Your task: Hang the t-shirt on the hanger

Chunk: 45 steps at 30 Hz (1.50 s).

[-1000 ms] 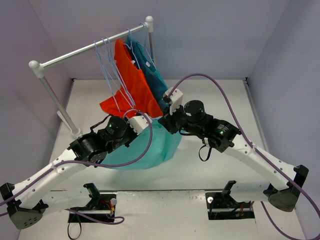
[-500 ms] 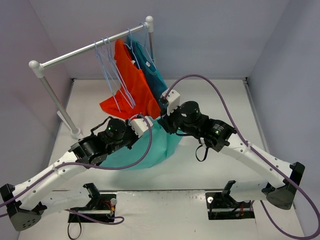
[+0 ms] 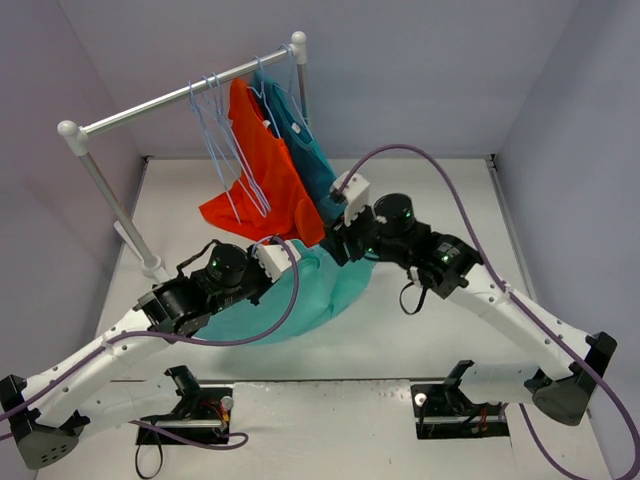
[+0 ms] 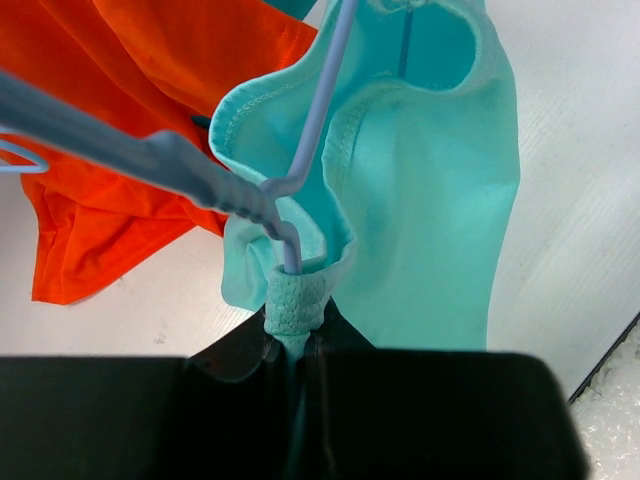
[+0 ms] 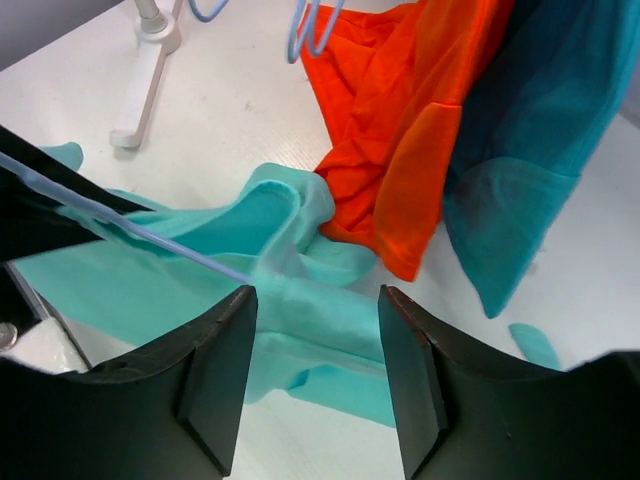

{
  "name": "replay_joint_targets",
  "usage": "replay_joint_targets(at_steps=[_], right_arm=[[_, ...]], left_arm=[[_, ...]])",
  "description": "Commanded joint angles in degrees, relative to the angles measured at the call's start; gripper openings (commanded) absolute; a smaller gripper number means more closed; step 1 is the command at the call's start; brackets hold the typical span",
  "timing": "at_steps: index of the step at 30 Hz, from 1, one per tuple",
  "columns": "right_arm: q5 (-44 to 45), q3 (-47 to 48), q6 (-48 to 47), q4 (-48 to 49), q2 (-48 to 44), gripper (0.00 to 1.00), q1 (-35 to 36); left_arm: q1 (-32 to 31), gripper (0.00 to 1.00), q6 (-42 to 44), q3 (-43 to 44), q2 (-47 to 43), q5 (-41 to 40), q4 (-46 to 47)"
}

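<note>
The mint-turquoise t-shirt [image 3: 310,295] hangs from my left gripper above the table, between both arms. It also shows in the left wrist view [image 4: 430,200] and the right wrist view [image 5: 320,310]. My left gripper [image 3: 283,250] [image 4: 295,335] is shut on the pale lavender wire hanger [image 4: 318,110], with a fold of the shirt's edge wrapped round the wire at the jaws. The wire runs up through the shirt's opening. My right gripper [image 3: 333,243] [image 5: 315,300] is open and empty, its jaws wide apart just above the shirt. The hanger wire [image 5: 140,235] enters the fabric beside its left finger.
A clothes rack rail [image 3: 180,100] crosses the back left, and its foot [image 3: 135,245] stands on the table. An orange-red shirt [image 3: 265,170], a darker teal shirt [image 3: 310,150] and several spare hangers [image 3: 215,130] hang from it, close behind both grippers.
The left gripper has dropped slightly toward the near left with the hanger. The right gripper shifted left, then back right. The shirt hangs slightly lower.
</note>
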Motion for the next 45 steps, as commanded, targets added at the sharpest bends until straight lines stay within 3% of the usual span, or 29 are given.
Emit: replay_joint_targets(at_steps=[1, 5, 11, 18, 29, 32, 35, 40, 45], right_arm=[[-13.8, -0.2, -7.7, 0.0, -3.9, 0.5, -9.7], [-21.6, -2.0, -14.2, -1.2, -5.5, 0.58, -12.9], [-30.4, -1.2, -20.9, -6.0, -1.6, 0.63, -12.9], [-29.8, -1.2, -24.2, -8.7, 0.2, 0.62, -12.7], [-33.3, 1.3, -24.6, -8.7, -0.1, 0.41, -12.0], [-33.1, 1.4, -24.7, -8.8, -0.7, 0.24, -12.0], [-32.4, 1.2, -24.8, -8.8, -1.6, 0.01, -12.0], [-32.6, 2.0, -24.7, -8.8, -4.2, 0.0, -12.0], [-32.0, 3.7, -24.3, -8.7, -6.8, 0.0, -12.0]], left_arm=[[1.1, 0.0, 2.6, 3.1, -1.2, 3.9, 1.0], [1.8, 0.0, 4.4, 4.5, -1.4, 6.5, -0.6], [2.7, 0.0, 6.5, 7.1, -0.5, 8.9, -2.6], [3.1, 0.0, 8.9, 10.7, 1.4, 12.6, -4.7], [3.9, 0.0, 10.6, 13.7, 4.2, 15.3, -7.6], [4.2, 0.0, 10.7, 14.3, 4.6, 15.8, -7.7], [4.5, 0.0, 10.8, 15.2, 4.9, 15.3, -8.5], [6.1, 0.0, 10.4, 15.2, 3.5, 15.0, -8.7], [7.9, 0.22, 9.8, 14.4, 0.5, 13.7, -8.8]])
